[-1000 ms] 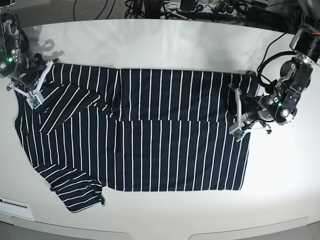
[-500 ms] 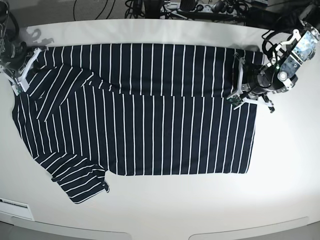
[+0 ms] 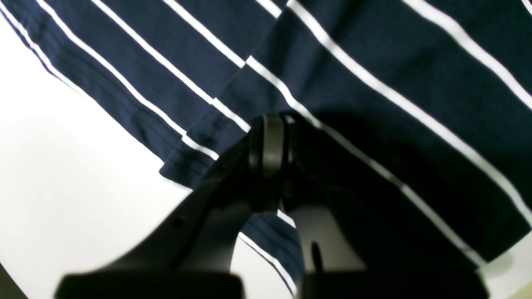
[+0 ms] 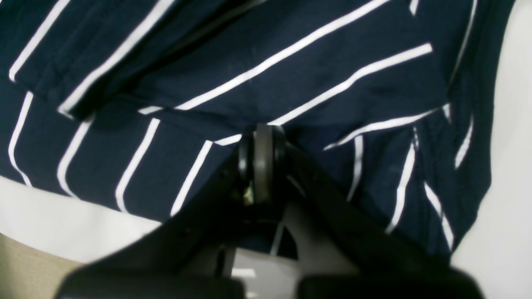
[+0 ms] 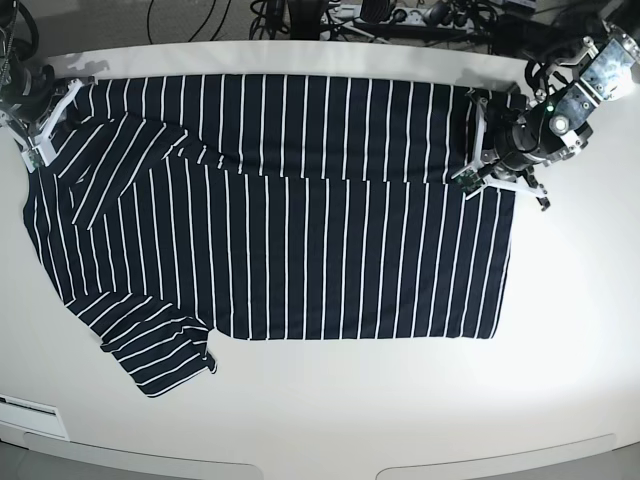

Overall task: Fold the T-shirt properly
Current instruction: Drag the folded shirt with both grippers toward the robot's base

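Observation:
The T-shirt, dark navy with thin white stripes, lies spread across the white table, with its far strip doubled over along a fold line. One sleeve sticks out at the near left. My left gripper is shut on the shirt's folded right edge; in the left wrist view the left gripper pinches the T-shirt near a hemmed corner. My right gripper is shut on the shirt's far left corner; in the right wrist view the right gripper clamps layered T-shirt cloth.
Cables and equipment crowd the floor beyond the table's far edge. A white label sits at the table's near left rim. Bare tabletop runs in front of the shirt and to its right.
Both grippers have carried the shirt's far edge toward the back of the table. The cloth is drawn out wider and flatter, and the doubled-over strip now lies higher up.

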Controlling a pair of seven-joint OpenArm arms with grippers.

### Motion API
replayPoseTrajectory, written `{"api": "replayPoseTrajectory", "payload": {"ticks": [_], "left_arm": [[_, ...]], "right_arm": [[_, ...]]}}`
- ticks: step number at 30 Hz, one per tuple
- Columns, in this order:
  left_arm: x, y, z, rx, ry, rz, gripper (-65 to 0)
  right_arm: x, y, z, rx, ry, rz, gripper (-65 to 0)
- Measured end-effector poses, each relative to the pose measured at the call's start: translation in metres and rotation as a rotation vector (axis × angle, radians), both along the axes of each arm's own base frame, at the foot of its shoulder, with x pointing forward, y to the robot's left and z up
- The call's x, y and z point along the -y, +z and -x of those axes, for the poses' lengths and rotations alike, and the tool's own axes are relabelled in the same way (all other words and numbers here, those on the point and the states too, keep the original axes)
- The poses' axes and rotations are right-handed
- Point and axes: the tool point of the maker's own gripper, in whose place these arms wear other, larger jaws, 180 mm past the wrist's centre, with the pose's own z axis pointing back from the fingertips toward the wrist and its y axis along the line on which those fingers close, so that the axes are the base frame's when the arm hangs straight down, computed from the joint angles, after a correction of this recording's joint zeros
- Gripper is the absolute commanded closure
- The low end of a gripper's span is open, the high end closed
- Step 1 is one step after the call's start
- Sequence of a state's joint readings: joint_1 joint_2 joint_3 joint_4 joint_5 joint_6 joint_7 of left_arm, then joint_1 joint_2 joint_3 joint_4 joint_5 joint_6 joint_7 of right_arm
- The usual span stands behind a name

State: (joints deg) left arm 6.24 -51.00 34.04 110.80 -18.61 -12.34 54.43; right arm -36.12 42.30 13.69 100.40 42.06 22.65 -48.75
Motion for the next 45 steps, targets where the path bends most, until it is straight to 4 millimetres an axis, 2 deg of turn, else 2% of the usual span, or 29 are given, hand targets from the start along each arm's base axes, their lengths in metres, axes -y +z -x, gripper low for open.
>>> {"api": "replayPoseTrajectory", "payload": {"ticks": [6, 12, 15, 24, 31, 45], "left_arm": [[0.000, 0.002, 0.015, 0.012, -0.026, -0.039, 0.0], [-0.005, 0.003, 0.018, 0.007, -0.026, -0.054, 0.0], [-0.006, 0.003, 0.020, 0.012, -0.018, -0.055, 0.0], [-0.008, 0.001, 0.028, 0.025, -0.035, -0.080, 0.0], [-0.012, 0.004, 0.043, 0.013, -0.055, -0.134, 0.0], [-0.010, 0.021, 0.038, 0.118, -0.066, -0.198, 0.0]], "right_arm": [[-0.004, 0.001, 0.005, -0.014, 0.023, 0.009, 0.0], [-0.017, 0.007, 0.029, -0.052, 0.077, 0.035, 0.0], [-0.016, 0.007, 0.035, -0.042, 0.079, 0.076, 0.0], [-0.015, 0.007, 0.036, -0.046, 0.086, 0.085, 0.0], [-0.016, 0.007, 0.037, -0.046, 0.089, 0.084, 0.0], [-0.019, 0.017, 0.034, -0.044, 0.124, 0.159, 0.0]]}}
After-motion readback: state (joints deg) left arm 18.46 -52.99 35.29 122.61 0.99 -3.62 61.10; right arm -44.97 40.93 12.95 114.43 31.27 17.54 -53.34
